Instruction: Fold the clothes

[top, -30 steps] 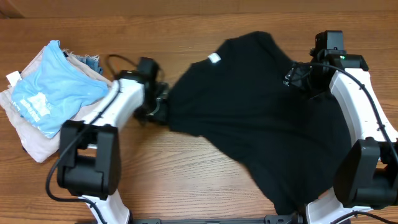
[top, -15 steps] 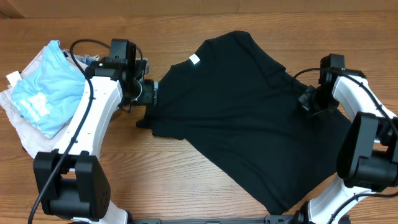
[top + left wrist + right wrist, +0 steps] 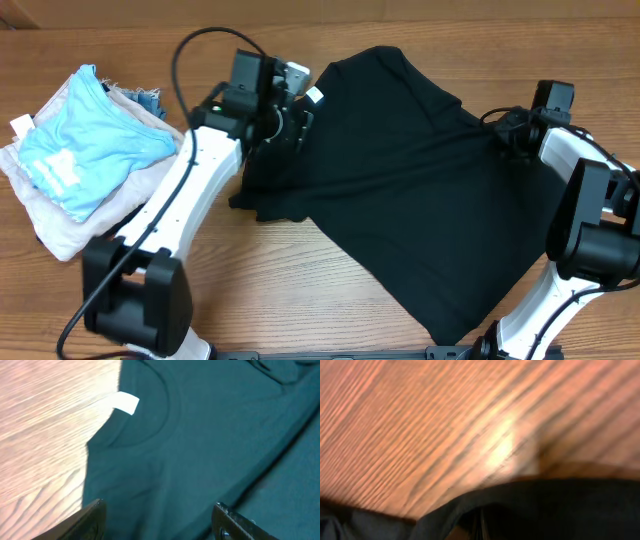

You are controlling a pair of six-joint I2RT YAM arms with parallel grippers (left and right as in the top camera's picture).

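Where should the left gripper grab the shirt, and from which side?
The shirt lies flat, so I'd pinch an edge: the collar by the white label, coming from the table side with one finger under the rim. The open left gripper hangs above it.

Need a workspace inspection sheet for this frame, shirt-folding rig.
Surface: wooden table, no spills seen.
Job's things: black short-sleeved shirt spread out, rumpled, white neck label showing.
Clutter: light blue garment with white print lying on pale beige-pink garment, on the left arm's side, apart from the shirt.
Grippers: left gripper open above the collar; right gripper shut, apparently on the shirt's far right edge.
Cables: black cable arches over the left arm.
Surroundings: nothing seen.
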